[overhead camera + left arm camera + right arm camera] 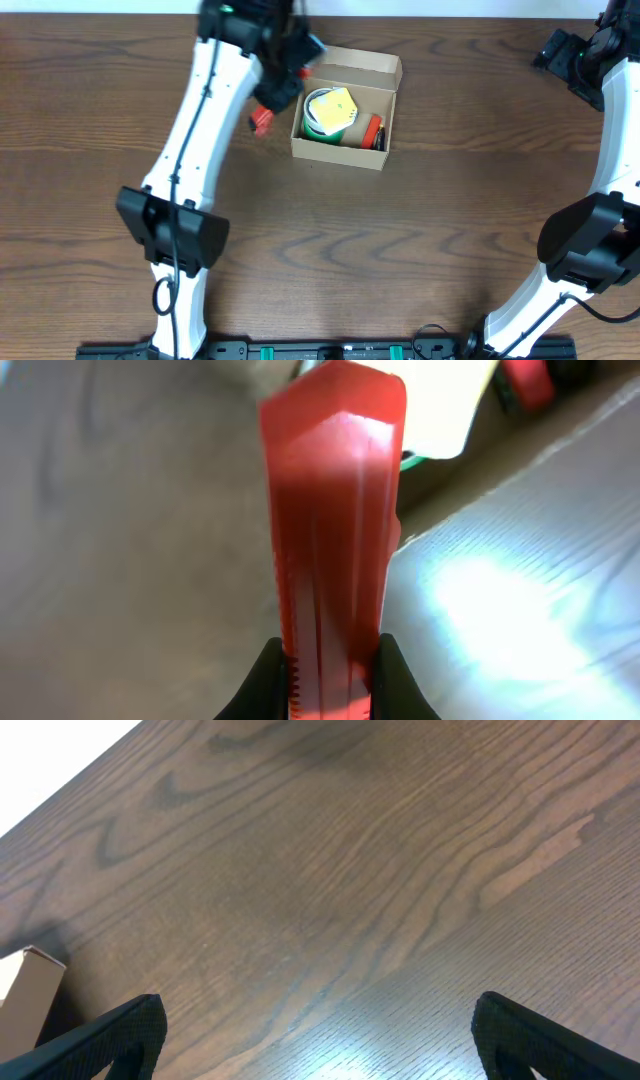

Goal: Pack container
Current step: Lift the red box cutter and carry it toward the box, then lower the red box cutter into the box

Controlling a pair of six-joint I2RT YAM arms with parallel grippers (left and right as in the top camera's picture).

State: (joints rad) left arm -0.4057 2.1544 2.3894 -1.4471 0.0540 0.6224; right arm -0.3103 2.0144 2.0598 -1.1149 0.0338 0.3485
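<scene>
step: I judge this as carrying the next item into the tan cardboard box (340, 153); it is not in yet
box place: upper middle of the overhead frame, standing open on the dark wood-grain worktop (400, 250), hinged flap lid (362, 63) folded back on the far side
left hand: left hand (328, 675) narrow, black fingers (265, 685) pinched on the base of a long red plastic piece with a toothed edge (335, 510); grip looks centred in the wrist view
red piece place: overhead shows it just left of the box's left wall, outside the opening; I can't tell how high it hangs
already inside: green-and-white roll with a yellow top (328, 112) fills the lower left of the box; small red item (373, 128) and something dark sit by the right wall, too small to name
free room: bare cardboard shows in the upper part of the box, below the flap
how I'd do it: move right and a bit up-frame, clear the left wall with the piece's tip first, then come down over the bare patch, not on the roll
release: open only once the piece is low and inside all the walls; it's long, so I'd lay it along the box's length
risk: the tip catching the wall could shove the light box or tilt the piece in the grip
right hand: right hand (320, 1045) spread wide, holding nothing, parked over bare worktop at the upper right, well apart from the box
right arm advice: leave it put, unless the box slides and needs steadying
</scene>
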